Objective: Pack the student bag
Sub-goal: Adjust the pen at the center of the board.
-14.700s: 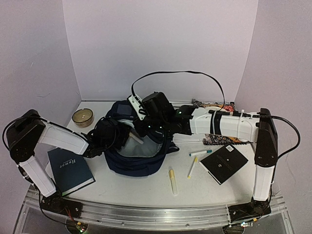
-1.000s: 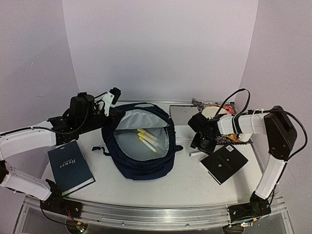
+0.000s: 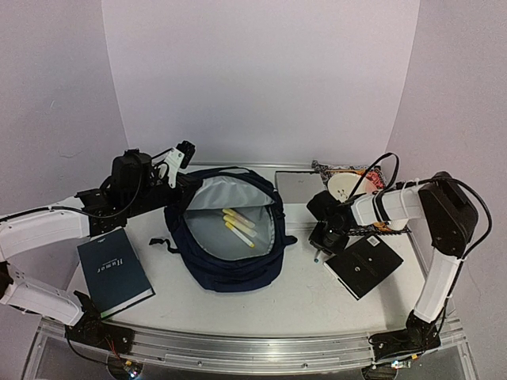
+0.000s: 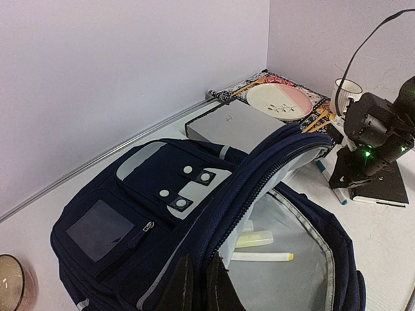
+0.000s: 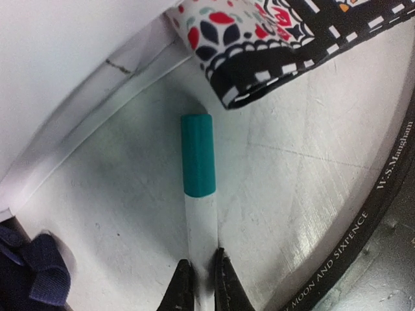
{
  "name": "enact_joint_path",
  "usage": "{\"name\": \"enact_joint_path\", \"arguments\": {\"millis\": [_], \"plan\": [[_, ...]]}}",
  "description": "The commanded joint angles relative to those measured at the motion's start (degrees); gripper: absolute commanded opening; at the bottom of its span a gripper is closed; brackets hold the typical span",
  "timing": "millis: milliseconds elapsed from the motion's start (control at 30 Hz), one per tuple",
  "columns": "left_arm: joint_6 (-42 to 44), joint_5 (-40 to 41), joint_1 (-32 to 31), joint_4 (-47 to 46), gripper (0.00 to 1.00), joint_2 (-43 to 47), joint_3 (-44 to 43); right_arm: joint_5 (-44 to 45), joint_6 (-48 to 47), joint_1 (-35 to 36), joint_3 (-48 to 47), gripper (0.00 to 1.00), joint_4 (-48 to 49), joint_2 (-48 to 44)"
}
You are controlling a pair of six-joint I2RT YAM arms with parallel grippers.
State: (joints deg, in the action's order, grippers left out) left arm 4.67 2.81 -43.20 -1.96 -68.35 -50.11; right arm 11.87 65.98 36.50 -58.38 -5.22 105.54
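My left arm point(image 3: 43, 226) reaches out from its base at the near left. The elbow is low and out to the side, and the forearm runs up and right across the table. Its wrist point(image 3: 131, 170) sits high. My left gripper point(image 4: 200, 280) points right, fingers pinched tight on the rim of the bag point(image 4: 149, 194) and holding it up.

My right arm point(image 3: 440, 214) rises from its base at the near right, folds at the elbow by the right edge and runs left, forearm about level. My right gripper point(image 5: 200, 275) is down at the table, tilted steeply. Its fingertips point(image 5: 183, 285) are closed on either side of the pen point(image 5: 200, 217), on its white barrel.
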Motion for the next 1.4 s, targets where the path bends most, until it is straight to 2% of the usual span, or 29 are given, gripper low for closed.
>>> {"name": "enact_joint_path", "arguments": {"millis": [0, 200, 667, 833, 967, 1133, 1367], "plan": [[0.19, 1.35, -0.27, -7.54, 0.00, 3.47, -1.57, -3.36, -3.74, 1.88, 3.46, 0.00, -6.67, -1.69], [0.26, 1.24, -0.28, -7.57, 0.00, 3.17, -1.49, -1.55, -12.59, 3.71, 2.67, 0.00, -6.86, -7.03], [0.34, 1.04, -0.30, -7.56, 0.00, 2.58, -1.48, 2.69, -54.13, 14.24, -7.30, 0.00, -6.82, -15.33], [0.34, 0.81, -0.29, -7.54, 0.00, 2.54, -1.48, 1.28, -63.87, 16.67, -10.93, 0.00, -6.29, -14.50], [0.65, 1.36, -0.25, -7.54, 0.00, 2.66, -1.38, 8.18, -62.14, 16.79, -12.99, 0.00, -6.55, -12.16], [0.87, 1.76, -0.27, -7.58, 0.00, 2.64, -1.31, 9.37, -55.57, 16.26, -11.63, 0.25, -7.84, -9.90], [0.93, 1.75, -0.26, -7.54, 0.00, 2.27, -1.31, 2.24, -46.79, 10.85, -9.76, 0.42, -9.80, -8.20]]}}
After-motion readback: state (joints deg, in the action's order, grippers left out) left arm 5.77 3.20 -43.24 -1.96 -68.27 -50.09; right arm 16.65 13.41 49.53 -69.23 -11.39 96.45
